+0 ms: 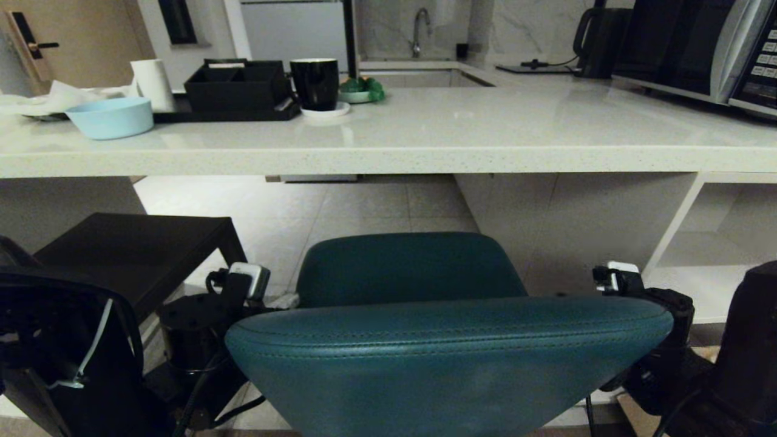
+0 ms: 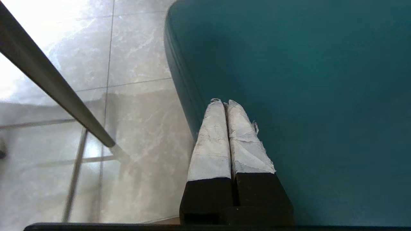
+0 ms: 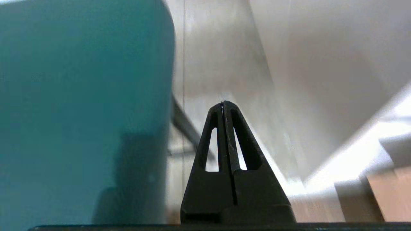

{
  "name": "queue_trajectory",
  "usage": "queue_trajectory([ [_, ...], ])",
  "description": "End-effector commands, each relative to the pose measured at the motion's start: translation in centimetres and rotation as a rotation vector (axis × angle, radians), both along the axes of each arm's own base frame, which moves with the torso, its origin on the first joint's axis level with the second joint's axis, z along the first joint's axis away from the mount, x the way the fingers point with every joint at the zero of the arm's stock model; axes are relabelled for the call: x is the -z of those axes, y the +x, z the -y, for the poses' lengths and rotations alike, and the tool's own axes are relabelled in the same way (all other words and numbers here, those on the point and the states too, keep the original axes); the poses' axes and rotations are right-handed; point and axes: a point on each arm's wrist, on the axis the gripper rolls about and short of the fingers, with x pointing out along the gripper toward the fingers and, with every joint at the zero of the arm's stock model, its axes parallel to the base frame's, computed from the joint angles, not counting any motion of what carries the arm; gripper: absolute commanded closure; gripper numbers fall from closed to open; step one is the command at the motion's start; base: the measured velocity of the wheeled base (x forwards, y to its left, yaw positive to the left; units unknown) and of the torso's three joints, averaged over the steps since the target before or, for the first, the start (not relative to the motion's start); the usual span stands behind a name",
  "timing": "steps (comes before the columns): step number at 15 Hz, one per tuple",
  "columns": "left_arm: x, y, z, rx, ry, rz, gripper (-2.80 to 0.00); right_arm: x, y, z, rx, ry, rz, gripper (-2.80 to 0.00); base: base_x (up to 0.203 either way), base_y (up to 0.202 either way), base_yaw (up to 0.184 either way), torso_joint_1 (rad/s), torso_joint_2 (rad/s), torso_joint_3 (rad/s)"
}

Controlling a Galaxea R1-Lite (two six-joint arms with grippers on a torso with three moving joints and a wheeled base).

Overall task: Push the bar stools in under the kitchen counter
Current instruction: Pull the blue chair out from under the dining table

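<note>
- Pressed flat together are the left gripper's (image 2: 224, 103) two pale-wrapped fingers (image 2: 212, 141), nothing between them; their tips are seen against the teal bar stool (image 2: 305, 96), right at its edge, though actual contact cannot be made out.
- Clenched as well are the right gripper's (image 3: 222, 104) black fingers (image 3: 247, 144), with nothing held; they are seen just beside the teal padding (image 3: 80, 96), a strip of pale floor showing in between.
- Out from the fingers, in the head view: the left wrist (image 1: 243, 285) is found at 9 o'clock of the teal stool's curved back (image 1: 449, 346), the right wrist (image 1: 637, 297) at 3 o'clock, so the backrest is flanked on both sides.
- The teal seat (image 1: 407, 267) is placed at 12 o'clock of the backrest, facing the kitchen counter (image 1: 388, 159); the slab edge is seen beyond it, and the seat is not yet tucked beneath.
- A dark, square-topped stool (image 1: 133, 255) is seen at 10 o'clock of the teal one, partly under the counter's overhang.
- A thin dark leg (image 2: 54, 86) is seen slanting over marbled floor tiles (image 2: 138, 57) in the left wrist view.
- On the counter top, from 10 to 12 o'clock: a pale blue bowl (image 1: 110, 117), a black tray (image 1: 237, 85), a black mug (image 1: 314, 82) on a white saucer.
- A microwave (image 1: 698, 48) is set at 2 o'clock, white open shelving (image 1: 716, 243) below it.
</note>
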Motion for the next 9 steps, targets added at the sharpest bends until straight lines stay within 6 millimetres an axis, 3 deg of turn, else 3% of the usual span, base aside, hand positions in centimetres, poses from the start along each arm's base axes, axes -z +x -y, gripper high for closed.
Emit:
queue_trajectory([
  [1, 0.5, 0.5, -0.2, -0.015, 0.002, -0.01, 0.0, -1.1, -1.9, -0.2, -0.021, 0.005, 0.018, 0.0, 0.0, 0.0, 0.0, 0.0, 0.0, 0.0],
  [4, 1.3, 1.0, -0.1, -0.022, 0.01, -0.026, 0.0, -2.8, -3.3, -1.6, -0.08, 0.019, 0.076, 0.0, 0.0, 0.0, 0.0, 0.0, 0.0, 0.0],
  [9, 1.4, 0.8, -0.4, -0.033, 0.015, -0.036, 0.0, -1.4, -1.8, -1.2, -0.032, 0.014, 0.039, 0.0, 0.0, 0.0, 0.0, 0.0, 0.0, 0.0],
])
